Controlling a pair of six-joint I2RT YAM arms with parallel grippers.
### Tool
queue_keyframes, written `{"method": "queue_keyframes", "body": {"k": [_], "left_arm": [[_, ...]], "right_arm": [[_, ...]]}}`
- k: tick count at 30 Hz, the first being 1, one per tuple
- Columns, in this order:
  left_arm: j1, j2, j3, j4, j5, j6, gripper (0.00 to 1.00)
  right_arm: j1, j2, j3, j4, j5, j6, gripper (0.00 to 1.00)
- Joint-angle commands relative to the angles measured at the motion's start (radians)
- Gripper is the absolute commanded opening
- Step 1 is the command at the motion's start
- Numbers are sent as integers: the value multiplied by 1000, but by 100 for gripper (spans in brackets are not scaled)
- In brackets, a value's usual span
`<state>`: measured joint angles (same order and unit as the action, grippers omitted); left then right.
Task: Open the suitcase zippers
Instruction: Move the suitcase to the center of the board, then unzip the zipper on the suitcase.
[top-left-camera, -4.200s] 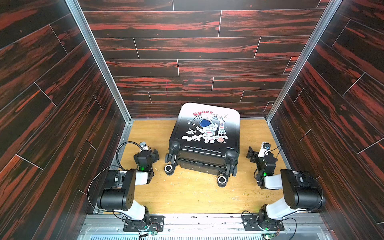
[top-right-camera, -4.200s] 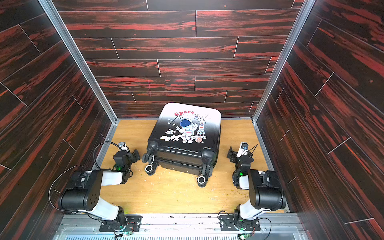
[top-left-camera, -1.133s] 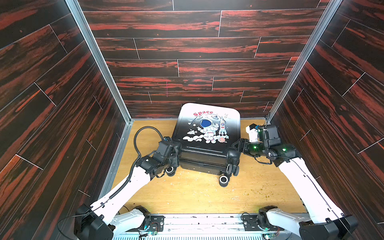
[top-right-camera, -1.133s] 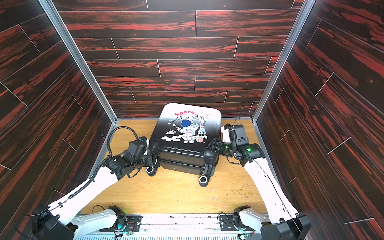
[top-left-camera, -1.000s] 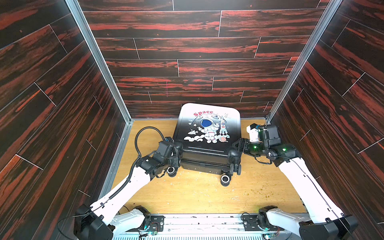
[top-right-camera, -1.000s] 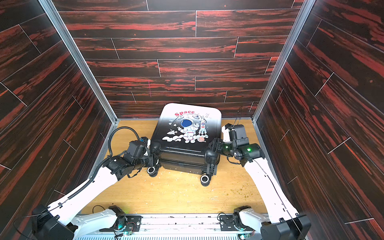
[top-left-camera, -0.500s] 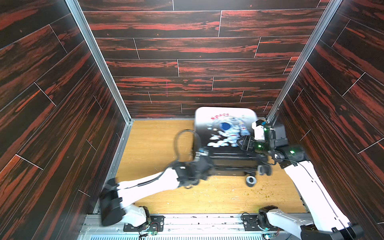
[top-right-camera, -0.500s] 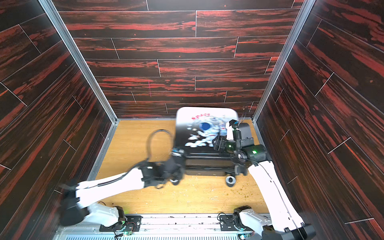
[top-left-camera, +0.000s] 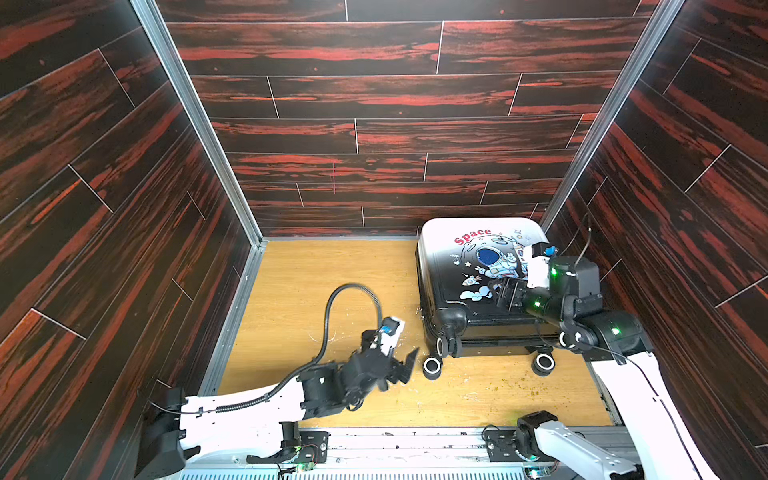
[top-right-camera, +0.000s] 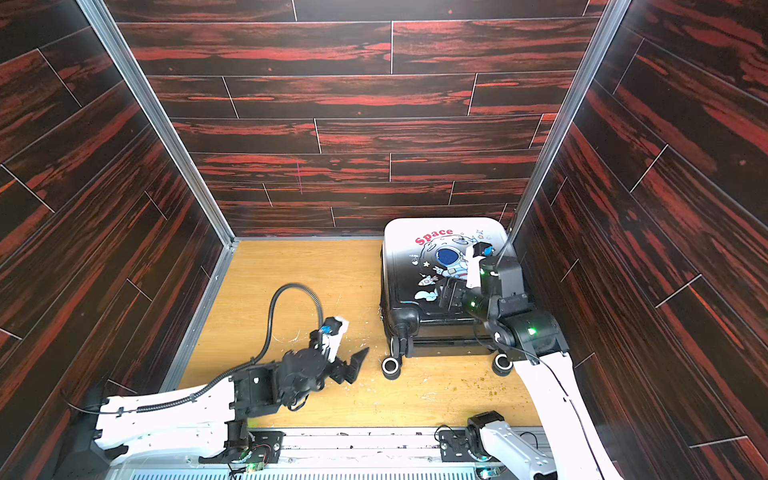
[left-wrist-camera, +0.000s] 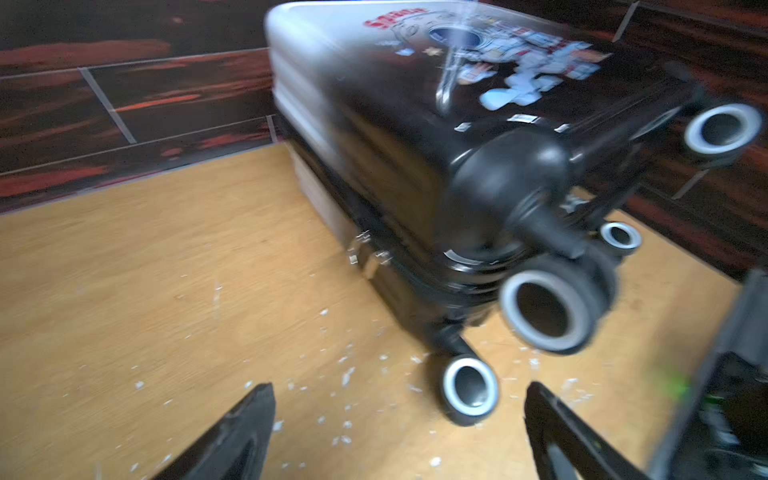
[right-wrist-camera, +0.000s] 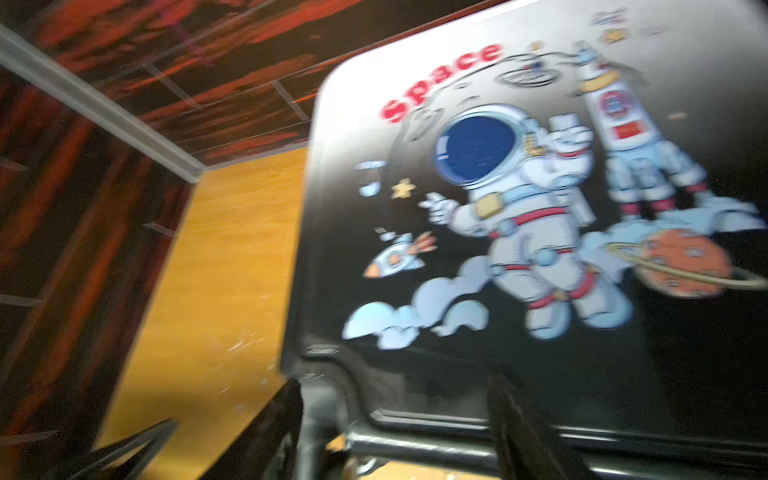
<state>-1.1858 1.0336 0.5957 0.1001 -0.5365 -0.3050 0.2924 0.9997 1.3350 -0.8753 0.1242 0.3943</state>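
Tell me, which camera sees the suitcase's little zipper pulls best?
The left wrist view: the zipper pulls show as small shiny tabs on the side seam of the suitcase, though blurred. In both top views they are too small to make out. The right wrist view shows only the printed lid.

The suitcase (top-left-camera: 449, 286) has a hard, glossy plastic shell, smooth with shallow ribs along its side, black fading to white under a printed cartoon. Its wheels (top-left-camera: 432, 366) look like black plastic with pale grey rims. The zipper pulls (left-wrist-camera: 365, 253) at the seam glint like metal, though blurred. The floor (top-left-camera: 316, 282) is light wood-grain board, matt, scuffed and strewn with pale flecks. The walls (top-left-camera: 374, 95) are dark red-black wood-look planks with a faint sheen. The corner posts (top-left-camera: 198, 120) are dull silver metal. The arms (top-left-camera: 249, 411) have smooth white shells and matt black joints; a ribbed black hose (top-left-camera: 353, 285) loops off the left one.
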Motion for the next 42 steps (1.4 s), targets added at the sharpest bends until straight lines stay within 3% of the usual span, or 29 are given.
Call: {"method": "queue_keyframes", "body": {"k": [1, 4, 10, 12, 15, 20, 27, 32, 39, 42], "left_arm": [[92, 49, -82, 307, -37, 43, 95], [130, 135, -86, 440, 20, 120, 94], [187, 361, -107, 780, 285, 412, 90], [235, 419, -129, 898, 395, 404, 88], [277, 485, -105, 922, 552, 440, 76], [317, 708, -58, 1159, 559, 463, 75], [441, 889, 15, 1312, 739, 366, 69], [447, 911, 58, 1311, 861, 349, 59], [447, 898, 48, 1285, 956, 356, 33], [447, 887, 26, 1261, 958, 385, 31]], "right_arm": [[-128, 42, 12, 30, 190, 52, 76], [-250, 168, 101, 71, 231, 97, 79], [-449, 374, 203, 138, -49, 106, 79], [-463, 378, 202, 164, -130, 100, 78], [-462, 350, 181, 210, -225, 96, 76], [-457, 339, 131, 270, -320, 125, 74], [-392, 362, 140, 244, -261, 63, 73], [-328, 361, 158, 217, -183, 26, 73], [-294, 311, 135, 201, -158, 32, 72], [-280, 277, 113, 195, -147, 31, 72]]}}
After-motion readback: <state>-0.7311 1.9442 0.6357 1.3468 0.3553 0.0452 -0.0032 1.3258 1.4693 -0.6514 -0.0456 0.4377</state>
